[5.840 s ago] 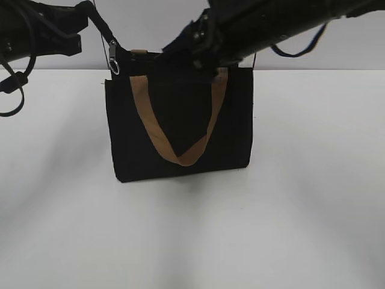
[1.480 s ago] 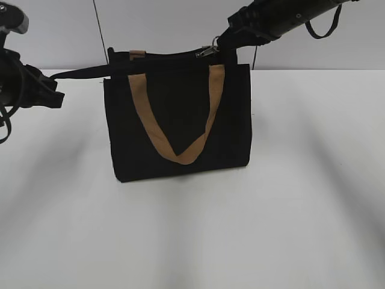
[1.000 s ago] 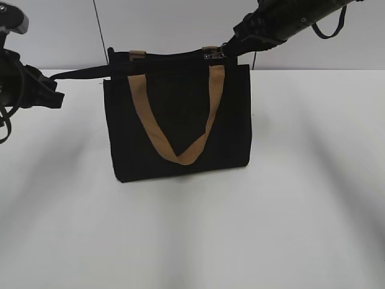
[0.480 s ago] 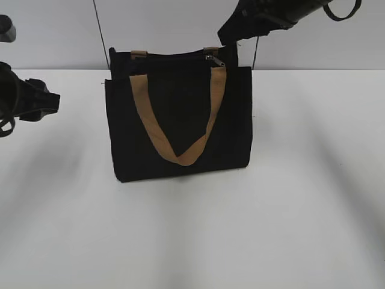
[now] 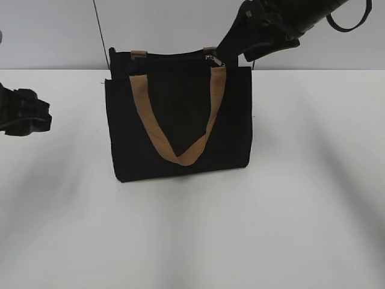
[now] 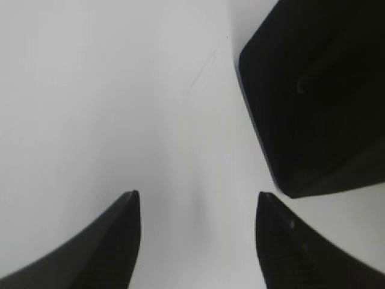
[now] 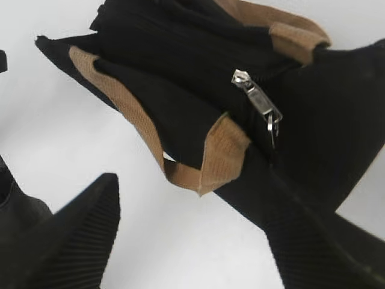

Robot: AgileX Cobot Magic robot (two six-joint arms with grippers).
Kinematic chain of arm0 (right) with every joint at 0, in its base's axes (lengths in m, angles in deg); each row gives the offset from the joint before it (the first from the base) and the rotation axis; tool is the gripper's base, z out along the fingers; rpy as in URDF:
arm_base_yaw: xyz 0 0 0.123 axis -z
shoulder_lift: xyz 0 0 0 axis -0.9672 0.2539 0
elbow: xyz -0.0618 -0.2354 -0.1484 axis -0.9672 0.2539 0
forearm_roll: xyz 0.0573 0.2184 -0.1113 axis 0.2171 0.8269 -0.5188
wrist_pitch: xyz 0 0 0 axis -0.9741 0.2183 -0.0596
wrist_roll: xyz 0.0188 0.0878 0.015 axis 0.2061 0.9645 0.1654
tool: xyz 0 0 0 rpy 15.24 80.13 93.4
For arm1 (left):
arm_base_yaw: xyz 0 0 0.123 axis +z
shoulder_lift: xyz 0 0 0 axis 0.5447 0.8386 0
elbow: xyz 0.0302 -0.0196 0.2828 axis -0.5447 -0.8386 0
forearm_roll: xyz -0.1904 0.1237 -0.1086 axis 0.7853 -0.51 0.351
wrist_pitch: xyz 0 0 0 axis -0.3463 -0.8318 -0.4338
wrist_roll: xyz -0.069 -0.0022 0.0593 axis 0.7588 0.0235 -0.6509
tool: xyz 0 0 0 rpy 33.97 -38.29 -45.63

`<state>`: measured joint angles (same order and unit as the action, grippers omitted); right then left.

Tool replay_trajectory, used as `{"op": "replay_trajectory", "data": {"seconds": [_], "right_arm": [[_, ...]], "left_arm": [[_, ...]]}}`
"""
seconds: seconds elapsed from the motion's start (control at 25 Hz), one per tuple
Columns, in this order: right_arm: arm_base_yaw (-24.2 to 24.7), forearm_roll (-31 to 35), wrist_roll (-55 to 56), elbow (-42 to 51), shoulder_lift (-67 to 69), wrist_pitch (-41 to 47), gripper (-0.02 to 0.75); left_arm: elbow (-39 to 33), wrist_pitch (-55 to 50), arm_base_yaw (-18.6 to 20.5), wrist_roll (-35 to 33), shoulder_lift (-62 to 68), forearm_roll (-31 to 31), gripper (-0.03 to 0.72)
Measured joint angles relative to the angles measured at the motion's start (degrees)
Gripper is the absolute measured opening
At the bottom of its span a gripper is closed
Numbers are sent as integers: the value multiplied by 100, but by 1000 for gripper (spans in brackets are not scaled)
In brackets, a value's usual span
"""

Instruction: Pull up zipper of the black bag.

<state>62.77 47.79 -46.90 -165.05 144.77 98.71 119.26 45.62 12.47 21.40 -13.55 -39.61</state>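
The black bag (image 5: 180, 126) with tan handles stands upright on the white table. Its metal zipper pull (image 5: 212, 58) rests at the right end of the top edge and also shows in the right wrist view (image 7: 258, 102). My right gripper (image 5: 237, 42) is open and empty, just above and right of the pull, touching nothing. My left gripper (image 5: 36, 114) is open and empty, well left of the bag above the table surface. In the left wrist view its fingers (image 6: 195, 208) frame bare table, with a corner of the bag (image 6: 319, 102) at upper right.
The white table (image 5: 192, 235) runs wide in front of and beside the bag. A pale wall stands behind it, with a thin dark cable (image 5: 99, 27) hanging at the back left.
My right gripper let go of the zipper pull and lifted off up and right. My left gripper released the left end of the bag's zipper and drew away leftward and down. The bag settled upright.
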Motion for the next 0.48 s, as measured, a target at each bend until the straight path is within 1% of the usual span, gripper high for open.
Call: {"op": "replay_trajectory", "data": {"seconds": [0.28, 0.4, 0.48], "right_arm": [[0, -343, 451, 0, -517, 233, 555], [0, -532, 574, 0, -830, 431, 555], [0, -638, 682, 0, -982, 728, 555]], "left_arm": [[0, -968, -520, 0, -886, 82, 455], [0, -1303, -614, 0, -1414, 84, 455], [0, -1593, -621, 0, -1759, 84, 455]]}}
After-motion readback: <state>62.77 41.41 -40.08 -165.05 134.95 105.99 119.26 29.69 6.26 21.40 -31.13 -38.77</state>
